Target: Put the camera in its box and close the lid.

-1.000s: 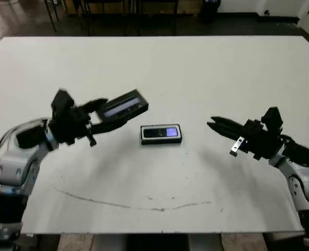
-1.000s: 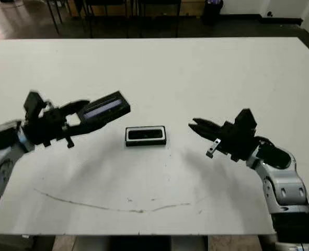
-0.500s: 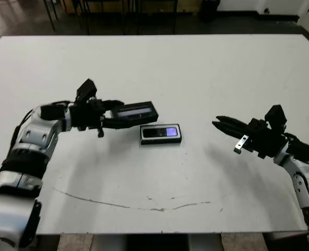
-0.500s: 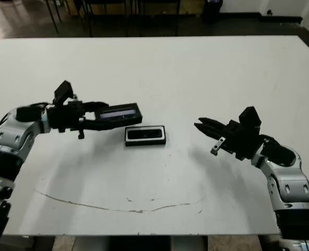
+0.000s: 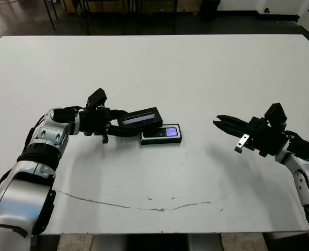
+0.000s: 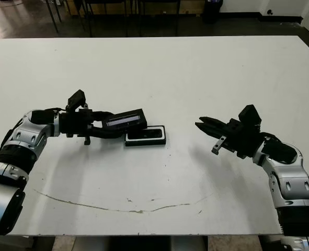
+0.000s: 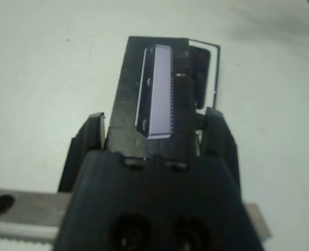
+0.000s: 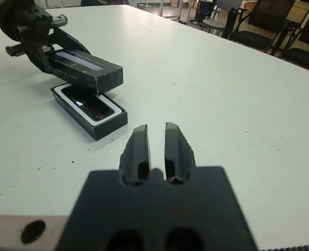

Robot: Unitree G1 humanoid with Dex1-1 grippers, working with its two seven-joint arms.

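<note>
Since the earlier frames the left gripper (image 5: 117, 125) has swung in toward the small shallow black box with the white lining (image 5: 161, 134), carrying the flat black rectangular lid with the pale silvery stripe (image 5: 139, 117) along with it, so the lid now hangs tilted just above the box's left end, overlapping that end instead of sitting off to the side. Its two black fingers (image 7: 215, 137) are clamped on the lid's long edges, one on each side. Box is sitting near the middle of the white table (image 5: 159, 63), and the slim dark camera with the bluish-purple glowing patch (image 5: 163, 133) is lying flat inside it, patch toward the end away from the lid. Right gripper (image 5: 219, 123) hovers well to the right of the box, pointing at it, holding nothing, fingers (image 8: 140, 149) nearly together with only a thin slit between them.
</note>
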